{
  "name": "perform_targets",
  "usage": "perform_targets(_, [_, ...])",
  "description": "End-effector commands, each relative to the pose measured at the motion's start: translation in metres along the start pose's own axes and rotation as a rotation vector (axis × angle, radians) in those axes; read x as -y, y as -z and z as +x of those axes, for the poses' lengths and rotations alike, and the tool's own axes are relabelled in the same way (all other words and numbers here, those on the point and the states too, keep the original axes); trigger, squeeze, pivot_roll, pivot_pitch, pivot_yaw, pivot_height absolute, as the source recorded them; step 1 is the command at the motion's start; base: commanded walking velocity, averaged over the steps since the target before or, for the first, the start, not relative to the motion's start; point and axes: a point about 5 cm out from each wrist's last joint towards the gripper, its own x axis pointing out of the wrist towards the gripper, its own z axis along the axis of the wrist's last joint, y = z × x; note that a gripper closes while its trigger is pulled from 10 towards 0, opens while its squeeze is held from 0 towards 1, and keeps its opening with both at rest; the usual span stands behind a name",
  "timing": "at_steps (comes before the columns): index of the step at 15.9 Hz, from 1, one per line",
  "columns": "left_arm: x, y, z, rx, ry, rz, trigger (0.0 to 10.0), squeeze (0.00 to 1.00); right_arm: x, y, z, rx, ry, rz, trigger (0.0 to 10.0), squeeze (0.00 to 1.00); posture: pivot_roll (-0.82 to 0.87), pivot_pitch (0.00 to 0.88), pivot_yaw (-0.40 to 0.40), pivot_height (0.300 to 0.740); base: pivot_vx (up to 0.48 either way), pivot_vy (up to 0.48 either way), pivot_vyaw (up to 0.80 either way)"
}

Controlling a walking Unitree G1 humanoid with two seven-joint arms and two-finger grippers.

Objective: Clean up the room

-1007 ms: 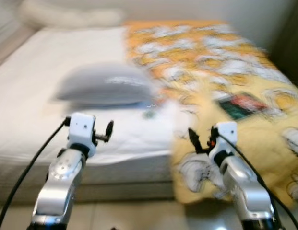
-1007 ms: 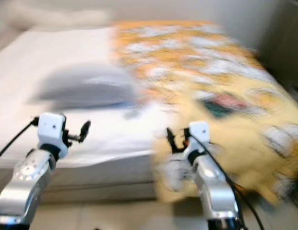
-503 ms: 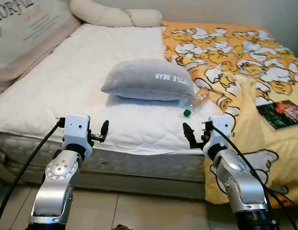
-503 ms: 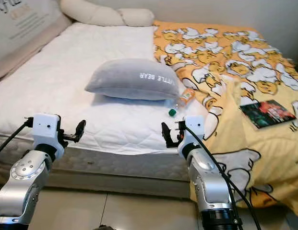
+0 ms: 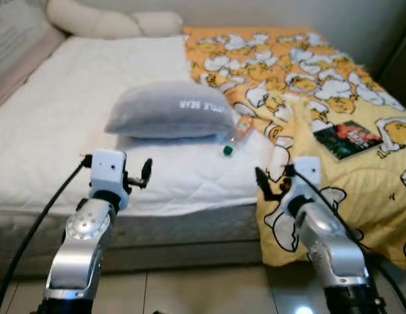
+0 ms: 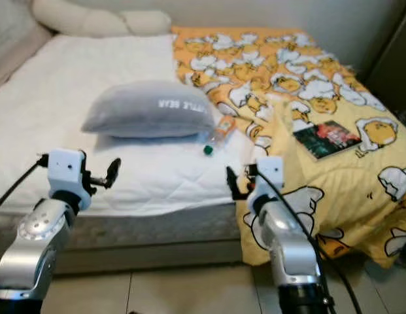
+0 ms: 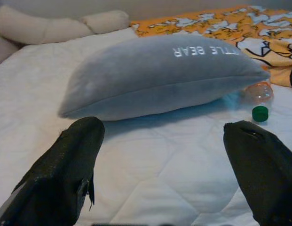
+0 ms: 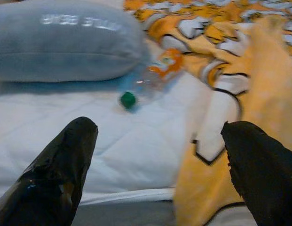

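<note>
- You are standing at the foot edge of the bed (image 5: pixel 72 124), both arms raised ahead of you, neither holding anything.
- Your left gripper (image 7: pixel 164 155) hangs over the near edge of the white mattress with its 2 fingers spread wide; the grey pillow (image 5: pixel 169 118) lies straight ahead between them, which suits a reach toward it.
- Your right gripper (image 8: pixel 160 165) is likewise released and empty, poised near the line where the white sheet meets the yellow duck-print blanket (image 5: pixel 333 98).
- The likeliest item to tidy is the plastic bottle (image 5: pixel 240 127), lying on its side against the pillow's right end, its green cap (image 5: pixel 227 150) pointing toward you. It is well beyond both grippers.
- Being round and on a soft quilted surface, the bottle may roll or sink when nudged, so closing across its body looks safer than pinching the cap.
- A dark book (image 5: pixel 348 139) rests flat on the blanket, off to your right, apart from the bottle.
- The blanket drapes over the bed's near corner, so watch your right arm does not snag it.
- I judge the task barely begun: nothing is grasped yet.
</note>
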Motion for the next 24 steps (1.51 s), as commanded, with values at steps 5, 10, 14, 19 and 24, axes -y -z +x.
perform_targets(5, [0.0002, -0.0014, 0.0015, 0.001, 0.002, 0.011, 10.0, 0.0, -0.0022, -0.0062, 0.0026, 0.018, -0.007, -0.018, 10.0, 0.0, -0.11, 0.0, -0.003, 0.74, 0.242, 0.0, 0.0])
perform_targets(10, [0.0023, -0.0024, 0.0029, 0.005, 0.014, 0.003, 10.0, 0.0, -0.0019, -0.0063, 0.0041, 0.011, -0.01, -0.023, 10.0, 0.0, -0.11, 0.0, -0.002, 0.74, 0.244, 0.0, 0.0])
perform_targets(14, [0.0037, -0.0028, 0.0039, 0.006, 0.025, 0.0, 10.0, 0.0, -0.0006, -0.0062, 0.0051, 0.002, -0.004, -0.025, 10.0, 0.0, -0.11, 0.0, -0.001, 0.74, 0.26, 0.0, 0.0])
perform_targets(19, [0.005, -0.003, 0.0045, 0.007, 0.032, -0.005, 10.0, 0.0, -0.0018, -0.007, 0.0061, 0.0, -0.015, -0.015, 10.0, 0.0, -0.11, 0.0, 0.0, 0.74, 0.313, 0.0, -0.16])
perform_targets(24, [0.0047, -0.0034, 0.005, 0.009, 0.031, -0.009, 10.0, 0.0, -0.001, -0.0085, 0.0068, 0.009, -0.009, -0.033, 10.0, 0.0, -0.11, 0.0, -0.001, 0.74, 0.364, 0.0, 0.0])
